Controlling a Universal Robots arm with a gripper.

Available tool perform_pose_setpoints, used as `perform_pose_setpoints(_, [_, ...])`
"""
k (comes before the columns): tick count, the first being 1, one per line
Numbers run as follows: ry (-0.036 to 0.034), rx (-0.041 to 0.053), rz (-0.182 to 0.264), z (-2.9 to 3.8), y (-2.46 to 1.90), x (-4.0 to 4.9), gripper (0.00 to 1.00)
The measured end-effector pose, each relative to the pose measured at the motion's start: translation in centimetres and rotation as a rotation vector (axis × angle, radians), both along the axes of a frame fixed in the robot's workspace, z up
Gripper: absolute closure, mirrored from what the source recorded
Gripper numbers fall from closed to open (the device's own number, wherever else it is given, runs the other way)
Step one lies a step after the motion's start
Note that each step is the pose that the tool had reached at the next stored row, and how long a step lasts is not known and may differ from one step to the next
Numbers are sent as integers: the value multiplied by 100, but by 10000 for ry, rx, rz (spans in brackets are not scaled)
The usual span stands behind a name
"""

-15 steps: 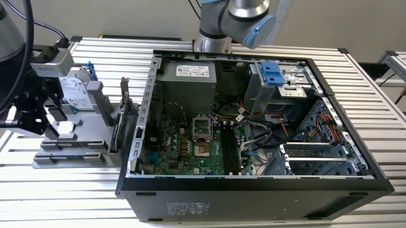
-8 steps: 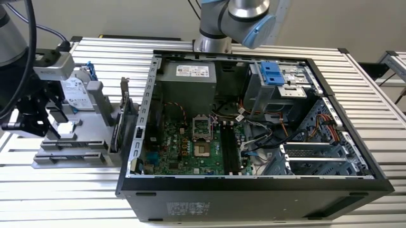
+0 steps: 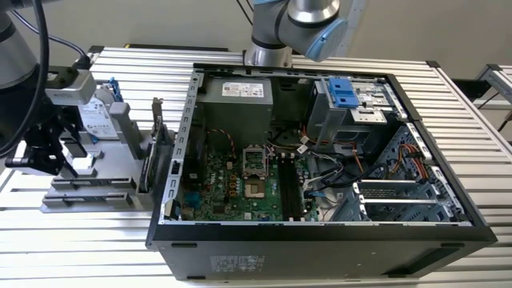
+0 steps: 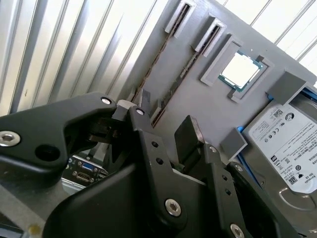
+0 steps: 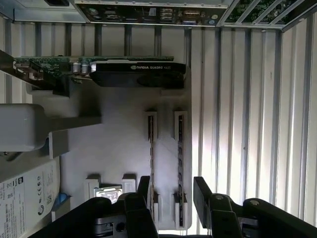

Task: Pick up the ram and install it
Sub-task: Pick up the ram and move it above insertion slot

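End effector [image 5: 171, 181] — matte black, spread — hovers over the thin, flat ram [image 5: 180, 153].

The tray [image 3: 104, 180] lies on the table [image 3: 464, 102] at the exterior view's left of the computer case [image 3: 320, 246] — ram sticks [image 5: 181, 163] side by side in it, processor [image 4: 241, 71] between them and the hard drive [image 4: 290, 148].

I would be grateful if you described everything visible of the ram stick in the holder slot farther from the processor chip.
This long, thin, dark circuit-board ram stick stands on its long edge in the flat grey holder tray, its ends seated in raised grey brackets. Small chips line its side. A second stick lies parallel beside it, apart. The black end effector, open, sits by one end; contact cannot be judged.
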State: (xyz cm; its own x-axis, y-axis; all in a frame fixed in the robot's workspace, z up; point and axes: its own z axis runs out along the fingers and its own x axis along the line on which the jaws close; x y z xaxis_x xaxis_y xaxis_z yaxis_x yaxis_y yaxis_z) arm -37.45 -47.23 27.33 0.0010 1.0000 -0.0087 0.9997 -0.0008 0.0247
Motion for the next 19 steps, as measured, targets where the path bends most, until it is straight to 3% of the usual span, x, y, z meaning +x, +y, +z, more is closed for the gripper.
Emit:
perform_pose_setpoints(9, [35, -1, 0, -83, -19, -2, 0])
perform_pose_setpoints(16, [58, -1, 0, -119, -128, -1, 0])
perform_pose_setpoints(19, [58, -1, -1, -129, -148, -2, 0])
